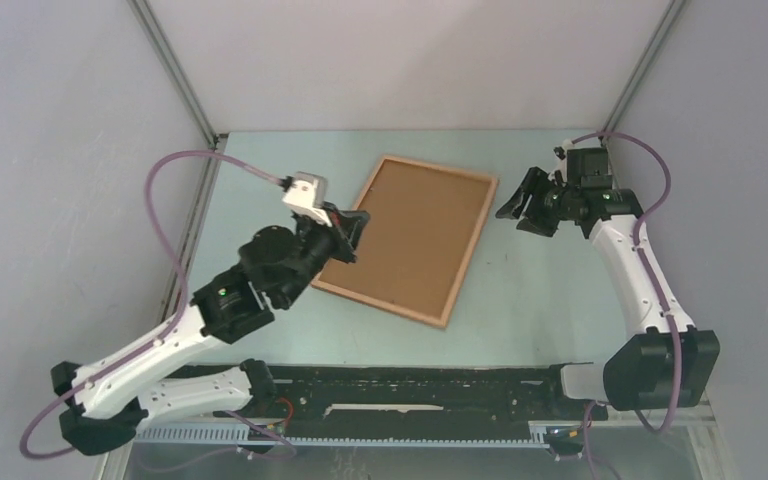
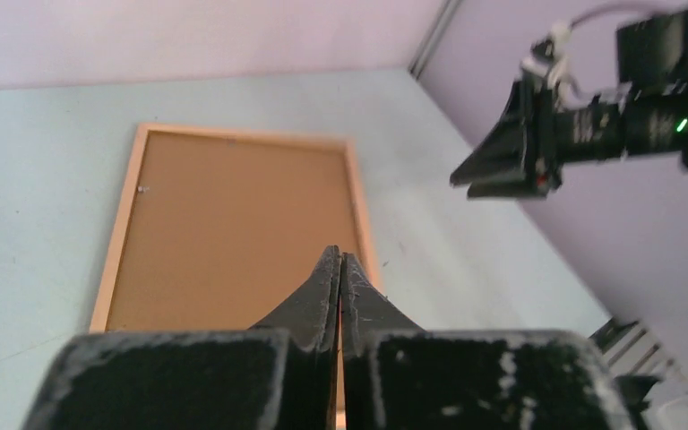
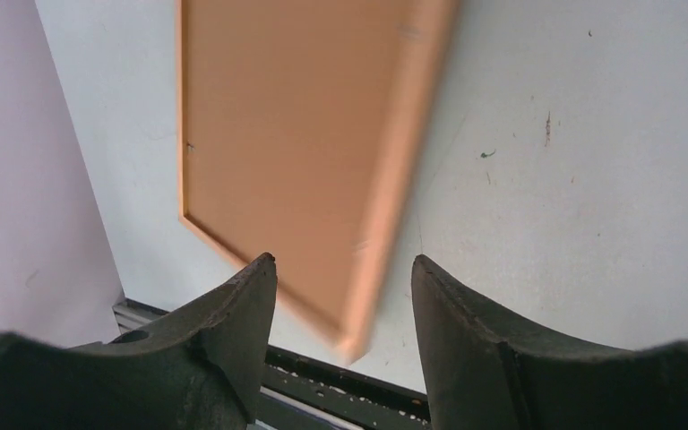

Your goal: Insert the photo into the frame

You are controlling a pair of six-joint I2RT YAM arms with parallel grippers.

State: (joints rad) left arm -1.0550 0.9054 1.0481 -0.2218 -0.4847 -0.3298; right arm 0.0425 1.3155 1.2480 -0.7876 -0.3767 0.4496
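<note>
The left pincer [image 1: 352, 228], pressed together and empty, hung over the left rim of the thin light-brown wooden frame [image 1: 471, 252]. The frame lay flat on the pale desk [image 1: 540, 300], filled by a plain brown board [image 1: 410, 235]; no photo showed. The right pincer [image 1: 528, 208] hovered spread. Probably 1 pincer should steady the rim.
</note>
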